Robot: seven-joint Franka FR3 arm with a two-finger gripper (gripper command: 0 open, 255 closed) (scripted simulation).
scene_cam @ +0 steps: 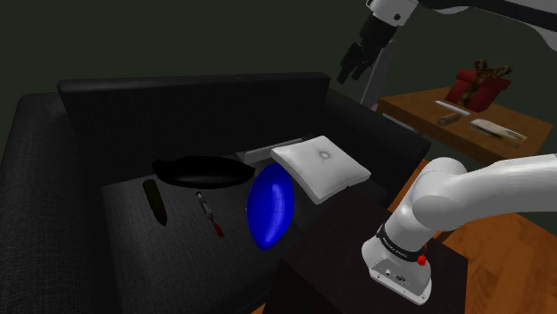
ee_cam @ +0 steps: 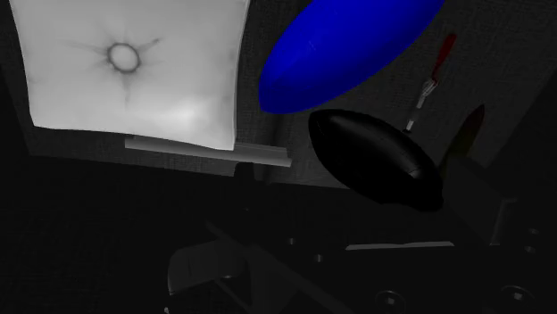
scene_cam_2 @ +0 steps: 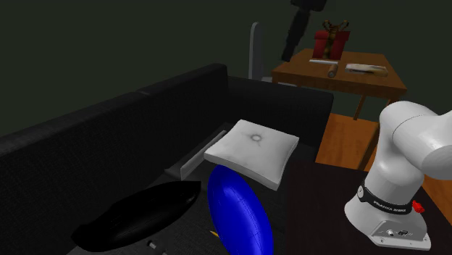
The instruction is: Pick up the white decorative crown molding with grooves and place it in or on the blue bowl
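The pale grooved molding (scene_cam: 269, 149) is a narrow strip lying on the dark sofa seat, partly tucked under a white cushion (scene_cam: 320, 166). In the wrist view the molding (ee_cam: 207, 150) pokes out along the cushion's edge. The blue bowl (scene_cam: 270, 208) stands tipped on its edge right beside the cushion, with the molding (scene_cam_2: 198, 156) just behind it. My black gripper (scene_cam: 353, 62) hangs high above the sofa back, far from both. Its fingers stand apart with nothing between them. The gripper (scene_cam_2: 291, 38) points down towards the sofa.
A black oval object (scene_cam: 201, 171), a red-handled screwdriver (scene_cam: 210, 217) and a dark slim object (scene_cam: 154, 202) lie on the sofa seat (scene_cam: 116, 232). A wooden side table (scene_cam: 464, 125) with a red gift box (scene_cam: 479, 86) stands beyond the sofa's arm.
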